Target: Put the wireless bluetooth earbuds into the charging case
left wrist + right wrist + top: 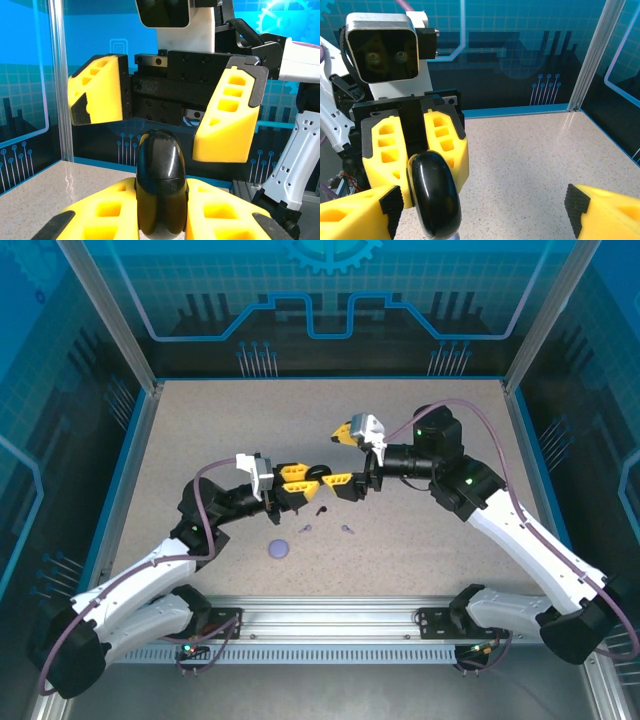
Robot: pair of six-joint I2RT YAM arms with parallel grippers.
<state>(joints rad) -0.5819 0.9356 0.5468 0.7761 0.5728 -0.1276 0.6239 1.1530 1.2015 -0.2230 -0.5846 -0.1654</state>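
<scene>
From above, my left end effector (305, 478) is clamped on a black charging case (318, 475) and holds it in the air over the middle of the tabletop (200, 430). My right end effector (345, 457) faces it from the other side with its yellow fingers spread wide, the case near one of them. Below the two, three earbuds lie on the tabletop: a black earbud (322, 510) closest beneath the case, and two lavender earbuds (305, 530) (347, 529) nearer my bases, apart from each other. A lavender case (279, 549) lies flat just beside the left one of that pair. In my left wrist view, the black case stands edge-on, pinched between my two yellow fingers (115, 205), glossy, with a seam running across it. Beyond it my right end effector hangs with its jaws far apart, one on each side of the case. In my right wrist view, my own fingers (360, 210) sit at the bottom corners, well apart and gripping nothing. The black case stands close to the left one, with the left end effector shut on it from behind.
</scene>
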